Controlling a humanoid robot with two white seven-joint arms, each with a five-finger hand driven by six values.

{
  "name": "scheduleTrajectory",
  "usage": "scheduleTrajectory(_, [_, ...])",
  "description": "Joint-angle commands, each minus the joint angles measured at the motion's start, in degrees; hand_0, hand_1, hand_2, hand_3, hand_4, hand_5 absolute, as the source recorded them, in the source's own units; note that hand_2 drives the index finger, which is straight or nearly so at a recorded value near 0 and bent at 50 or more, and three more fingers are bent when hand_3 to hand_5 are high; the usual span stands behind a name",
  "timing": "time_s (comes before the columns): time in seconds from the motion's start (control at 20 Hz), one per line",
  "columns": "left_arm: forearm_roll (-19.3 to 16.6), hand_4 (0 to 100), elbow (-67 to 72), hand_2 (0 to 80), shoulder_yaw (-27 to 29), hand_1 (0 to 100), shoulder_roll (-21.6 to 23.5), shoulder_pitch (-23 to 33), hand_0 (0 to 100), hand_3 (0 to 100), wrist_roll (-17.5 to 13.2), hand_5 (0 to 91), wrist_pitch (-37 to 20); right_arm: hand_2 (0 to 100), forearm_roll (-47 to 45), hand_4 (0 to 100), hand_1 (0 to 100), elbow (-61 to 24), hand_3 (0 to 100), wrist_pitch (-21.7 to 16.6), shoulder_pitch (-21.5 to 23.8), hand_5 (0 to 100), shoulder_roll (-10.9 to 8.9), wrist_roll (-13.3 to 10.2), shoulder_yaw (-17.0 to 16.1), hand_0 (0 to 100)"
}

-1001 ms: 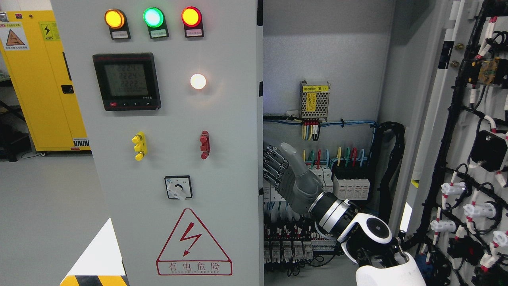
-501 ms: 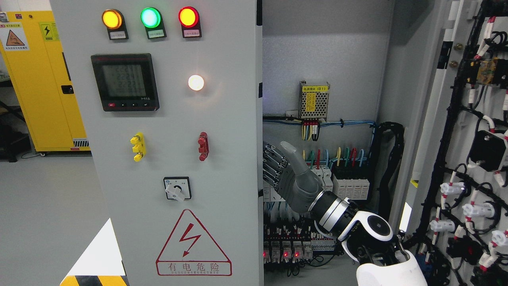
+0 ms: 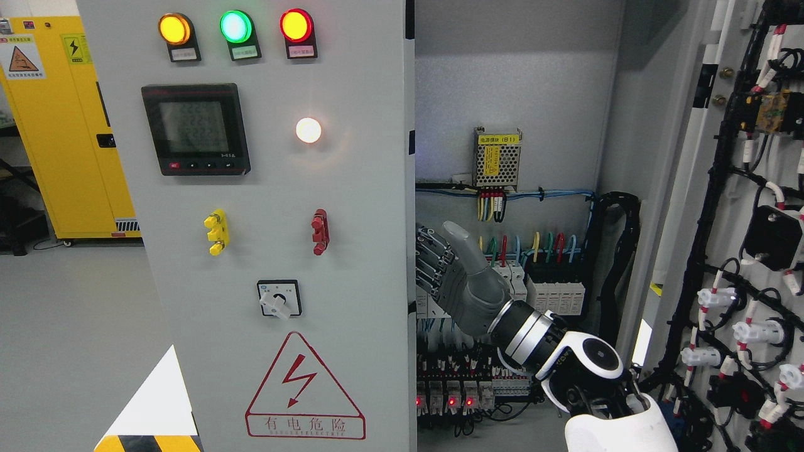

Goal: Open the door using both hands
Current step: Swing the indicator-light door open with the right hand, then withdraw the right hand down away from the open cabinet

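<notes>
Right hand (image 3: 449,276) is hooking its fingers (image 3: 430,257) behind the left door (image 3: 264,226) free edge, thumb sticking up, so it is not gripping the door. Right door (image 3: 741,207) is already swinging wide. Best to keep pushing leftward along the hinge arc, wrist steering clear of the breakers (image 3: 556,292) just behind.

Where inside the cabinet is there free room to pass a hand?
Bare back panel above the power supply, between left door edge and right wall. Crowded below: breakers and relays. The right hand sits at the left door's edge. The right door is packed with wiring.
</notes>
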Motion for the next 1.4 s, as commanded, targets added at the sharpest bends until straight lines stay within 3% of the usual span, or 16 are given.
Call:
scheduleTrajectory(0.0, [0.0,0,-1.1,0.0,0.0,12,0.4,0.0,32,0,-0.1,0.0,0.0,0,0.0,0,6,-0.9,0,0.0,0.2,0,0.93,-0.8,-0.1,21])
scheduleTrajectory(0.25, [0.0,0,-1.1,0.0,0.1,12,0.4,0.0,32,0,-0.1,0.0,0.0,0,0.0,0,6,-3.8,0,0.0,1.4,0,0.67,-0.7,0.0,21])
scheduleTrajectory(0.45, [0.0,0,-1.1,0.0,0.0,12,0.4,0.0,32,0,-0.1,0.0,0.0,0,-0.1,0,6,-11.1,0,0.0,6.7,0,0.23,-0.4,1.6,21])
scheduleTrajectory(0.65, [-0.1,0,-1.1,0.0,0.1,12,0.4,0.0,32,0,-0.1,0.0,0.0,0,-0.1,0,6,-16.0,0,0.0,10.4,0,0.05,-0.4,6.5,21])
scheduleTrajectory(0.85, [0.0,0,-1.1,0.0,0.1,12,0.5,0.0,32,0,-0.1,0.0,0.0,0,-0.8,0,6,-19.6,0,0.7,13.4,0,-1.53,-0.4,12.2,21])
scheduleTrajectory(1.2, [0.0,0,-1.1,0.0,0.1,12,0.4,0.0,32,0,-0.1,0.0,0.0,0,-0.1,0,6,-20.0,0,1.8,17.9,0,-0.92,-0.8,22.1,21])
scheduleTrajectory(1.35, [0.0,0,-1.1,0.0,0.1,11,0.5,0.0,32,0,-0.1,0.0,-0.1,0,-0.1,0,6,-20.0,0,1.8,18.0,0,-0.57,-0.7,23.5,21])
